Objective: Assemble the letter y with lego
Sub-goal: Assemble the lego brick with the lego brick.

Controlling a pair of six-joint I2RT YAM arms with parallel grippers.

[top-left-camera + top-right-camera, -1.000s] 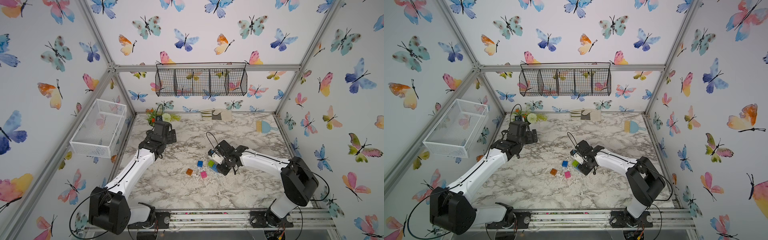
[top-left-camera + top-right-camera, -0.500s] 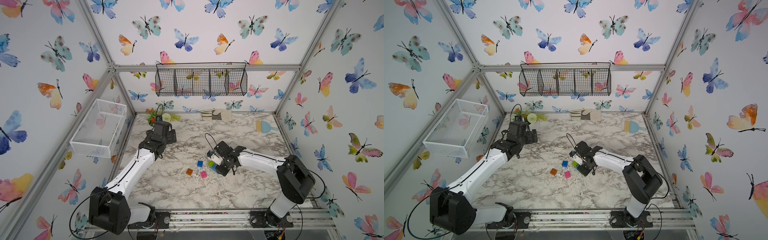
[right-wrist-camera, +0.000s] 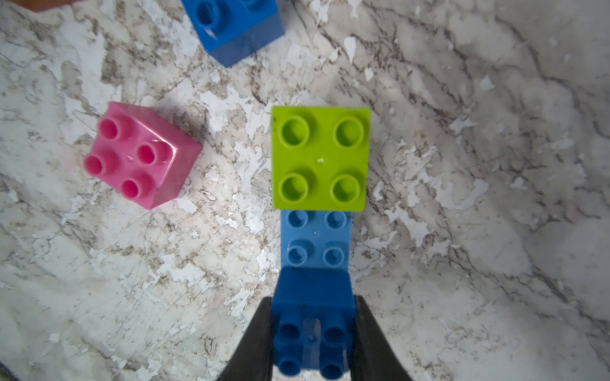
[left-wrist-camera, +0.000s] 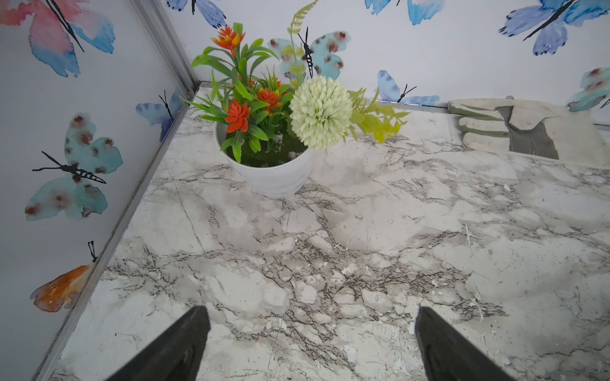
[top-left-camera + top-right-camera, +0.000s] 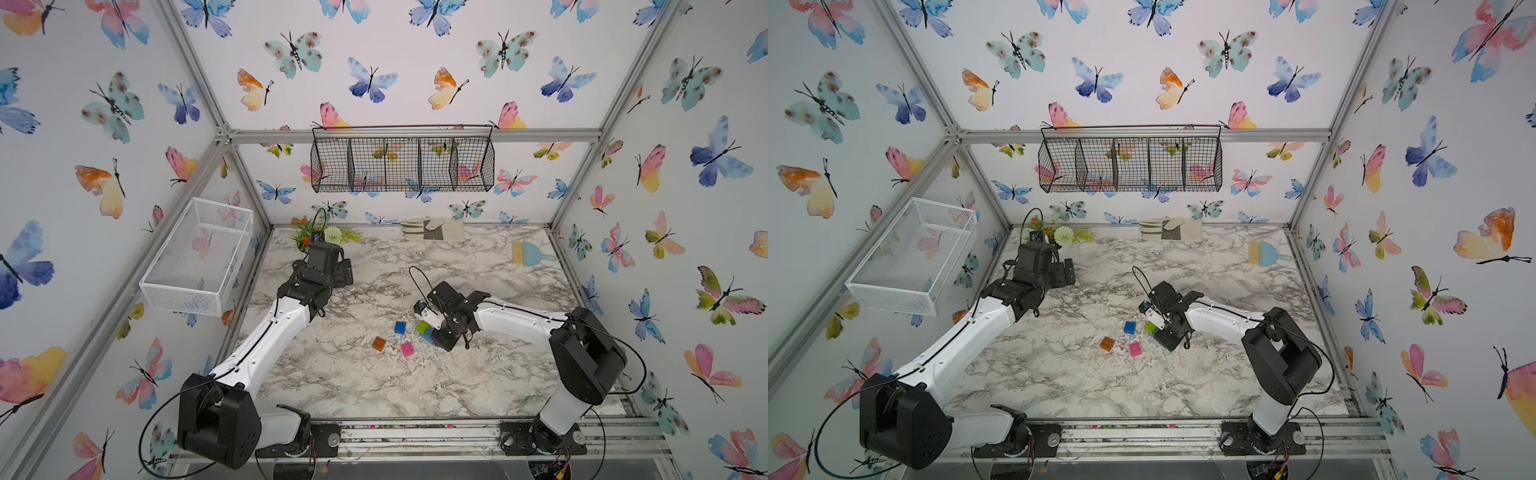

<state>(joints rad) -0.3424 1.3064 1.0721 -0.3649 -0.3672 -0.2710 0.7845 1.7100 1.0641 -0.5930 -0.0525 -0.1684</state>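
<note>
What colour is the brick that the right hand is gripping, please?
Dark blue; the brick in the right hand shows best in the right wrist view.

In both top views the marble tabletop [image 5: 353, 386] lies bare across the lower frame. At centre, a dark-blue square brick [image 5: 400, 327], a translucent orange brick [image 5: 378, 343] and a pink square brick [image 5: 407, 349] stand apart, left of the lime-green brick [image 5: 423, 327]. The white right arm [image 5: 515, 322] blocks its right. Potted plastic flowers [image 5: 334, 235], a grey work glove [image 5: 432, 229] and a light-blue hand brush [image 5: 530, 253] line the upper edge.

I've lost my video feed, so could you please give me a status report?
Left tool open near flower pot. Right tool shut on blue brick, on end of light-blue brick, opposite green brick. Pink brick, orange brick, second blue brick loose; nothing blocking.
</note>
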